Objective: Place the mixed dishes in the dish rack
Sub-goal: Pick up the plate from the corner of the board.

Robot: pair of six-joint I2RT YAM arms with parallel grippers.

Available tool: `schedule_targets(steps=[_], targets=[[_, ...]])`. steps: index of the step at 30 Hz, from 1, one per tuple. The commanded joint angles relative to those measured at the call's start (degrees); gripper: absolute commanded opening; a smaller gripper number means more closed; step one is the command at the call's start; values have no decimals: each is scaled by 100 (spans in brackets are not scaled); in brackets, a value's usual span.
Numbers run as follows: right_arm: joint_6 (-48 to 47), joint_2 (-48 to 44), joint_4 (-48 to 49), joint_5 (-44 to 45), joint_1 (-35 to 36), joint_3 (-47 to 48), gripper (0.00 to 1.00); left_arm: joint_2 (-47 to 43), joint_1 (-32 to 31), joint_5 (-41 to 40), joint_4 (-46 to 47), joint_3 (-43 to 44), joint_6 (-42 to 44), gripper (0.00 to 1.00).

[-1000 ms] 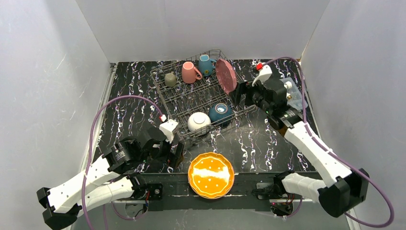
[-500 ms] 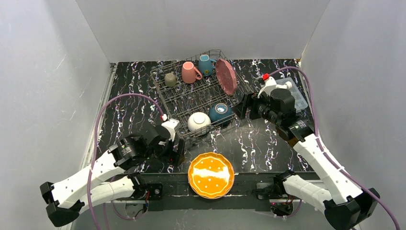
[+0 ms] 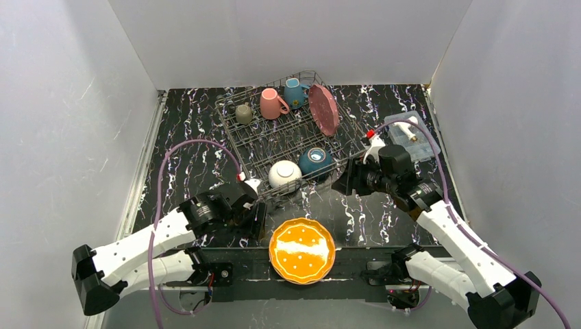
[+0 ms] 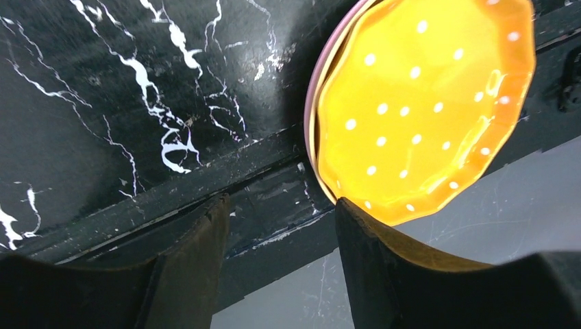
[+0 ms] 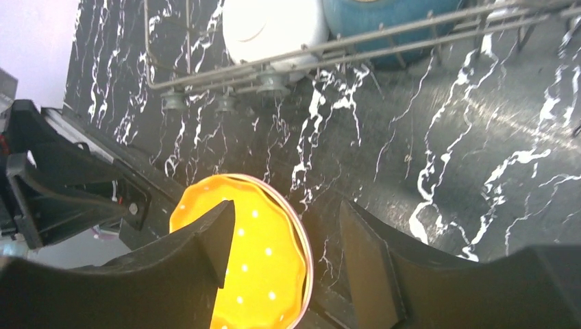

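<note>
An orange dotted plate (image 3: 302, 250) lies at the table's near edge on top of a pink plate (image 4: 312, 89), whose rim shows under it. The grey wire dish rack (image 3: 274, 140) holds a dark red plate (image 3: 323, 108) upright, a pink mug (image 3: 272, 103), a blue mug (image 3: 295, 92), a grey-olive mug (image 3: 244, 113), a white bowl (image 3: 284, 173) and a teal bowl (image 3: 315, 162). My left gripper (image 3: 257, 221) is open and empty, just left of the orange plate (image 4: 418, 103). My right gripper (image 3: 346, 179) is open and empty, above the table right of the rack's front corner. It looks down at the orange plate (image 5: 260, 274).
A clear plastic box (image 3: 410, 134) with a white item sits at the far right of the table. The rack's front rail (image 5: 384, 42) is close to the right gripper. White walls enclose the table on three sides.
My right arm has drawn back from the dark red plate in the rack toward the near side and lowered. My left gripper has moved right, closer to the orange plate.
</note>
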Motion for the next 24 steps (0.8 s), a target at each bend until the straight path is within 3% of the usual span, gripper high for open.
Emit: schedule_targets(steps=[1, 14, 24], targets=[[290, -158, 95, -226, 153, -358, 64, 170, 7, 207, 253, -243, -284, 55], [739, -225, 318, 324, 1108, -960, 56, 799, -19, 580, 1060, -541, -448, 43], [851, -99, 406, 523, 1441, -1089, 52, 1185, -65, 595, 1386, -626, -451, 32]])
